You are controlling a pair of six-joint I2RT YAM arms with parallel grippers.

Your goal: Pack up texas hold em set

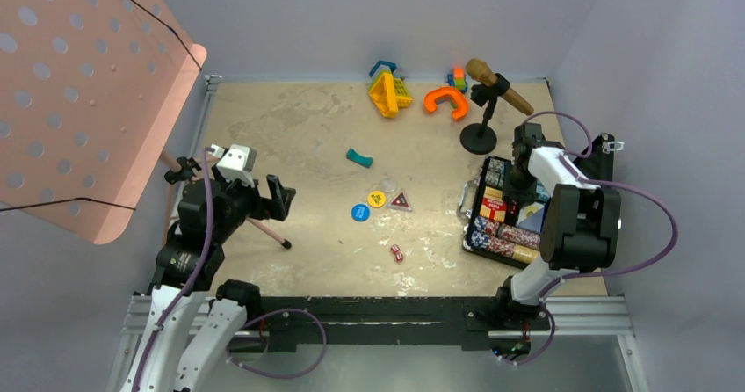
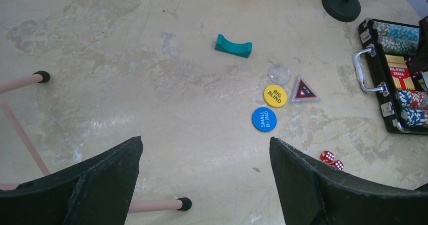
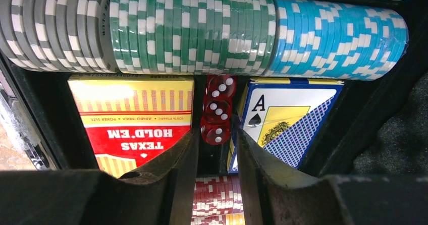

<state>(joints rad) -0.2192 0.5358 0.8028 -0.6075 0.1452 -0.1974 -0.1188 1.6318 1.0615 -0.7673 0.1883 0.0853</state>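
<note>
The black case [image 1: 472, 209] lies open at the right with chip rows [image 3: 192, 31], a red card deck [image 3: 131, 119] and a blue-backed deck [image 3: 290, 119]. Three red dice [image 3: 217, 109] sit in the slot between the decks. My right gripper [image 3: 217, 136] hangs over that slot, fingers slightly apart, just short of the nearest die. Two more red dice [image 1: 397, 252] lie on the table. The blue token [image 2: 264, 119], yellow token [image 2: 275, 95], triangular token [image 2: 305, 90] and a clear disc [image 2: 279, 74] lie mid-table. My left gripper [image 2: 204, 144] is open and empty at the left.
A teal curved piece [image 1: 358, 157] lies behind the tokens. Orange, yellow and blue toys [image 1: 389, 91] sit at the back. A microphone stand [image 1: 479, 137] stands behind the case. A pink perforated board [image 1: 79, 93] on thin legs [image 1: 264, 229] stands by the left arm.
</note>
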